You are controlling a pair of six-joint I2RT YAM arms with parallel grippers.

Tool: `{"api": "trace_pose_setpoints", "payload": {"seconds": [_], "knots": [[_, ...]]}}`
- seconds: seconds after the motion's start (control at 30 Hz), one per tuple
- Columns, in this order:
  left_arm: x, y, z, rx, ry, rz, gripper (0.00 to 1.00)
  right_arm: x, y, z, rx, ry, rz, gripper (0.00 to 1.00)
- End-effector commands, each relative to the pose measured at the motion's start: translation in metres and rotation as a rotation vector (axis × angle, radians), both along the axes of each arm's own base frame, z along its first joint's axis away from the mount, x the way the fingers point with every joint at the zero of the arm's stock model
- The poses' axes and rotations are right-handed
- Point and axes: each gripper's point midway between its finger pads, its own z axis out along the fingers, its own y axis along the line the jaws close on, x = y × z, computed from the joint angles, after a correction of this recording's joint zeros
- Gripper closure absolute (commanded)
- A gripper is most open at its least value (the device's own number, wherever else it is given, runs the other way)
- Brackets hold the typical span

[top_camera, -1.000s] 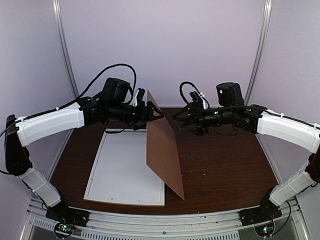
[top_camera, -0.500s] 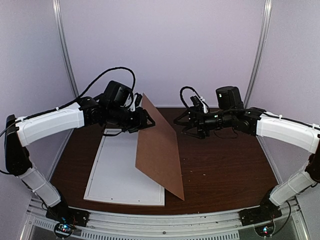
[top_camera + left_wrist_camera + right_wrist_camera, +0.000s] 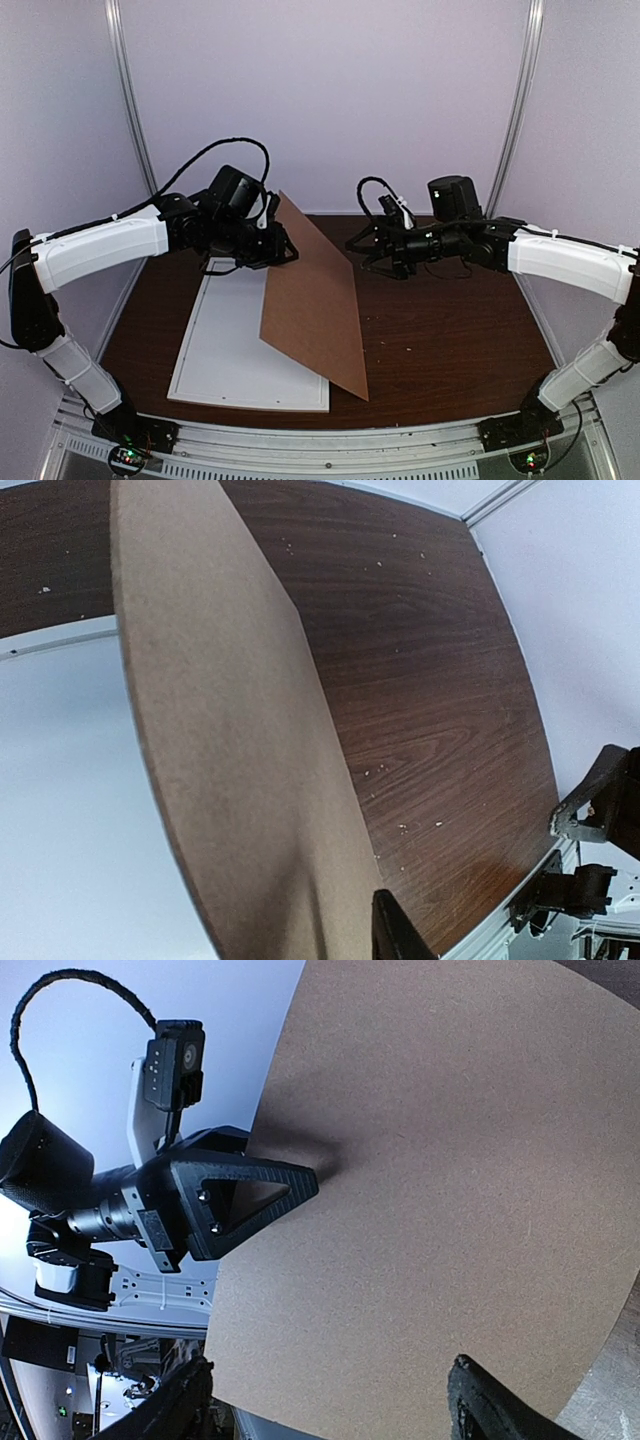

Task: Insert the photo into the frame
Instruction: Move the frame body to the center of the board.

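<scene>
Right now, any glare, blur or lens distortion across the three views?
Top external: even soft light, sharp, no harsh glare; the side poles curve. Left wrist: strong fisheye, the flat brown fibreboard backing board shows a curved edge and goes soft near the lens. Right wrist: the left gripper throws a soft shadow on the board; the right gripper at the bottom is dark, blurred.

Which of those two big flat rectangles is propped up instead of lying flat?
The brown board: it stands tilted on edge, with the left gripper at its top edge. The white frame lies flat on the table.
</scene>
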Motion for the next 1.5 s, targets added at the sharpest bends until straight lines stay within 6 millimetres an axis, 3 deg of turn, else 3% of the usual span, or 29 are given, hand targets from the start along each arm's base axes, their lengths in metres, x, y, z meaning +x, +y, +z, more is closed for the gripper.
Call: {"api": "trace_pose_setpoints", "payload": {"seconds": [0.0,0.57,0.67,0.93,1.07,1.23,1.47], "knots": [[0.004,0.003,0.016,-0.006,-0.061,-0.003,0.72,0.003,-0.001,-0.006,0.006,-0.004,0.000,0.20],[0.001,0.009,0.035,-0.032,-0.093,0.007,0.94,0.007,-0.006,-0.014,-0.011,0.008,-0.008,0.20],[-0.001,0.013,0.043,-0.071,-0.101,0.016,1.00,0.008,-0.011,-0.013,-0.018,0.004,-0.015,0.20],[-0.002,0.028,0.077,-0.303,-0.103,0.010,1.00,0.014,-0.032,-0.010,-0.101,-0.039,-0.053,0.20],[0.001,0.048,0.092,-0.403,-0.092,0.002,1.00,0.017,-0.043,-0.015,-0.177,-0.073,-0.084,0.20],[0.006,0.086,0.116,-0.502,-0.092,0.006,1.00,0.026,-0.058,-0.041,-0.314,-0.078,-0.138,0.21],[0.006,0.151,0.130,-0.363,-0.162,0.111,1.00,0.039,-0.054,-0.082,-0.463,-0.067,-0.171,0.22]]}}
